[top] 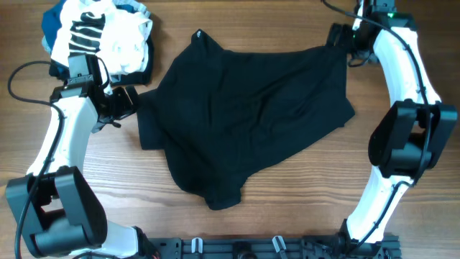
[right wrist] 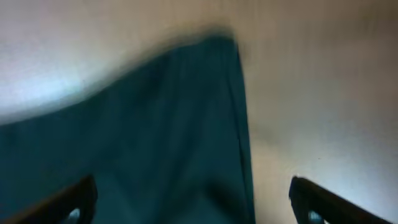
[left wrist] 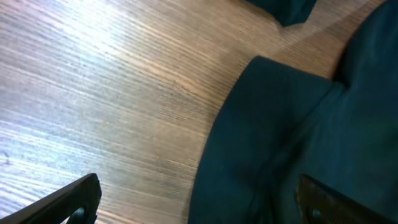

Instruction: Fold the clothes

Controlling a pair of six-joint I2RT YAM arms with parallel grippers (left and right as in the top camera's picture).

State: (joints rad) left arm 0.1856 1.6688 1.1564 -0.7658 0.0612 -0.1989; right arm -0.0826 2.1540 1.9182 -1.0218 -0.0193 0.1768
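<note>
The black garment lies rumpled and spread across the middle of the wooden table. My left gripper is open at the garment's left edge; in the left wrist view the dark fabric lies between the open fingers, over the right half of the gap. My right gripper is open over the garment's top right corner; in the right wrist view the fabric edge runs between its spread fingers.
A pile of white clothing with black stripes on blue folded clothing lies at the back left, close to my left arm. Bare wooden table surrounds the garment.
</note>
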